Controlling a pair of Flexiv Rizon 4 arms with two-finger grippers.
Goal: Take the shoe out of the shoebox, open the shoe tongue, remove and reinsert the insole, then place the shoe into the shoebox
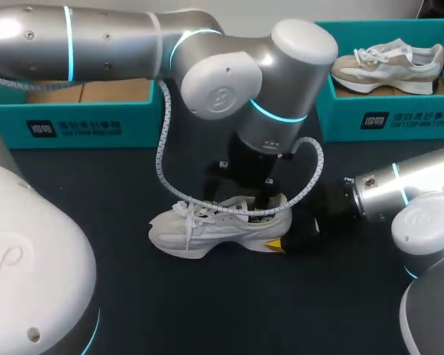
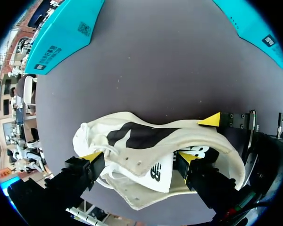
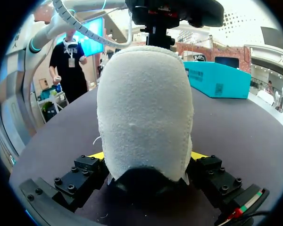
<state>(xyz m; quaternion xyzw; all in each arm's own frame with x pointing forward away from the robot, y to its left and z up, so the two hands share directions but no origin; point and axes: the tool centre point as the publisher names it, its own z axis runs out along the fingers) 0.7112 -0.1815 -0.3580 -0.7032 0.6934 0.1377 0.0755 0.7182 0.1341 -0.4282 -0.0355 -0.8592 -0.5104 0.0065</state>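
Orientation: white lace-up sneaker (image 1: 222,225) upright on black bench (image 1: 133,310), long axis left-right, toe toward robot's left.
Heel pinched by right end effector (image 3: 147,156); left end effector (image 2: 139,160) grip: none.

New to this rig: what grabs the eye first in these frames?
First, the white mesh sneaker standing mid-way across the dark table. The left gripper is down at its opening from above, and the right gripper is clamped on its heel from both sides. Behind it, the teal cardboard shoebox at the far right holds a second, beige sneaker.
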